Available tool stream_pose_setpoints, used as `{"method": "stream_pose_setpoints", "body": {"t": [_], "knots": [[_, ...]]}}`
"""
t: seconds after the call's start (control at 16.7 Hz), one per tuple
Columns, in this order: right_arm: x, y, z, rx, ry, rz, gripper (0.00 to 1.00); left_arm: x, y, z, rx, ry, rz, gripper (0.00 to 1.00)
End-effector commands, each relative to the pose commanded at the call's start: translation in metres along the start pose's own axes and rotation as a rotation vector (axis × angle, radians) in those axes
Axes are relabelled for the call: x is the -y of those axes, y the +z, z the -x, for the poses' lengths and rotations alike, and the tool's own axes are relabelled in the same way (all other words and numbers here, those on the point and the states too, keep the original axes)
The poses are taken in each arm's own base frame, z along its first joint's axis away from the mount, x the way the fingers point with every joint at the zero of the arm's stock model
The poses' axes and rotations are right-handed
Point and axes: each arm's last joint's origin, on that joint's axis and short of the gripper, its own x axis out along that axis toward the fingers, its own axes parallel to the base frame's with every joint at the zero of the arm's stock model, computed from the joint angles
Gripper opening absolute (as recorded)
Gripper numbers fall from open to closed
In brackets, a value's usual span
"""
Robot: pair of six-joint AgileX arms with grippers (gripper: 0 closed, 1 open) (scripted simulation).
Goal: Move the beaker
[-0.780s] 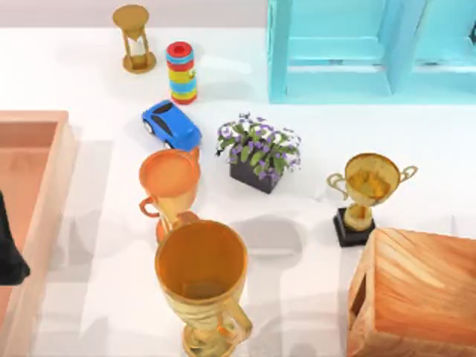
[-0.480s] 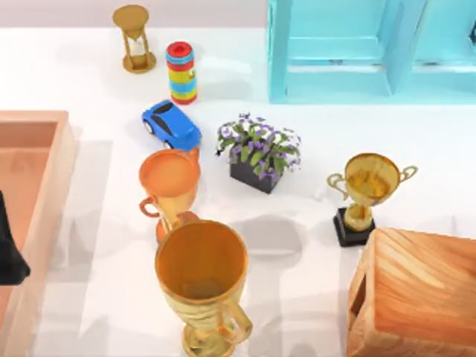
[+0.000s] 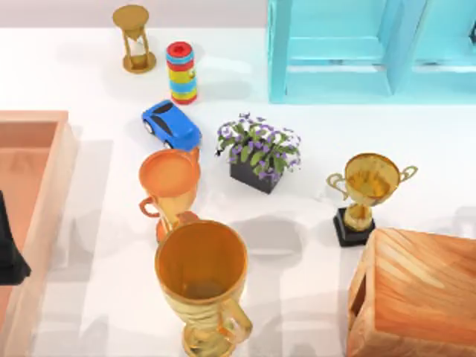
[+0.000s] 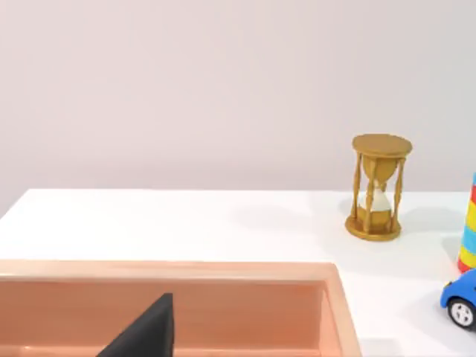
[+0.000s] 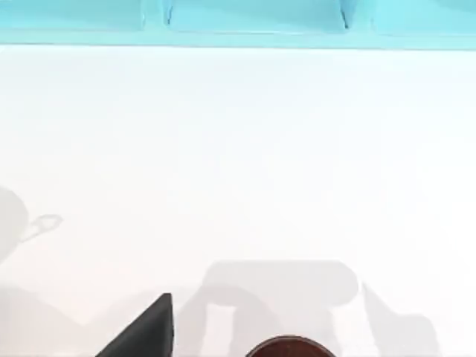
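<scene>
Left gripper (image 3: 9, 256) (grip state indiscernible) over pink tray (image 3: 44, 123), well apart from orange cup (image 3: 169, 178).

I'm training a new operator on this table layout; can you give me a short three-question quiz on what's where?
1. True or false: the toy car lies between the ring stack and the orange cup.
2. What stands nearest the flower pot toward the table's right: A) hourglass B) small trophy C) tray?
3. Fill in: the left tool hangs over the ____.

Key: 1 true; 2 B; 3 tray.
</scene>
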Motion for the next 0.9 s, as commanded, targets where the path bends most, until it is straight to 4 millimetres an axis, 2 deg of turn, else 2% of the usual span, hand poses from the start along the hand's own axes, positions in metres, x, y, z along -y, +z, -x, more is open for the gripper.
{"method": "stream_pose_setpoints", "body": {"t": [0.24,0.48,0.66,0.9], "knots": [[0.003,0.038,-0.018,-0.304,-0.002,0.004,1.0,0.0,0.0,0.0,0.0,0.0,0.0,1.0],[0.007,0.07,-0.048,-0.593,0.003,0.005,1.0,0.0,0.0,0.0,0.0,0.0,0.0,1.0],[0.01,0.085,-0.073,-0.78,0.01,0.003,1.0,0.0,0.0,0.0,0.0,0.0,0.0,1.0],[0.014,0.096,-0.102,-0.966,0.02,-0.002,1.0,0.0,0.0,0.0,0.0,0.0,0.0,1.0]]}}
